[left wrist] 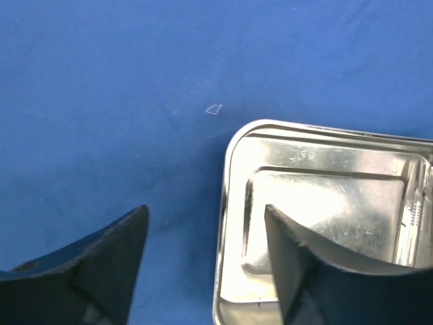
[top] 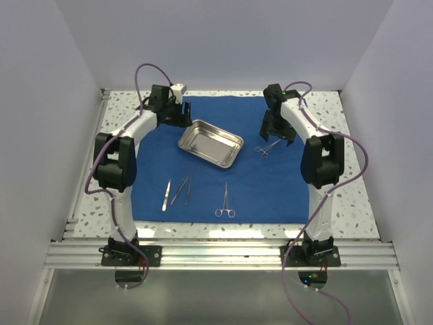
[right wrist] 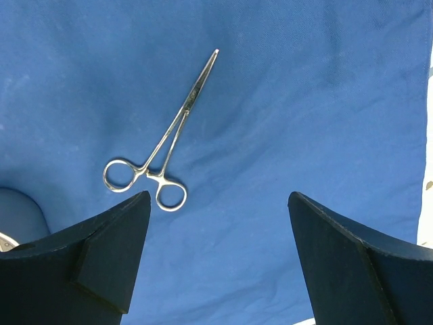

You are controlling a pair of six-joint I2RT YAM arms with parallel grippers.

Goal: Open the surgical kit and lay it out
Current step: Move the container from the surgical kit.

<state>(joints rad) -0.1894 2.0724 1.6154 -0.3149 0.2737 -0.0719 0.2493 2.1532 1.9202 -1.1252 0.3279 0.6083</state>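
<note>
1. Black fingers of my left pincer (left wrist: 205, 215) fill the bottom of the left wrist view. They stand well apart and grip nothing.
2. One finger is over the blue cloth wrap (left wrist: 101, 101) and the other over the steel tray (left wrist: 325, 196), with the tray's end wall between them. Whether either finger touches it, I cannot tell.
3. My right pincer (right wrist: 218, 198) is wide too and empty, above a ring-handled clamp (right wrist: 166, 139) lying on the wrap.
4. That clamp lies diagonally, tip toward the upper right of the right wrist view, rings toward the lower left.
5. From above, the wrap lies flat on the speckled surface (top: 352, 203). The tray sits upper centre, its long axis running upper left to lower right.
6. Lower down lie the tweezers (top: 166, 195) and a second clamp (top: 225, 203), its rings toward the bottom edge.
</note>
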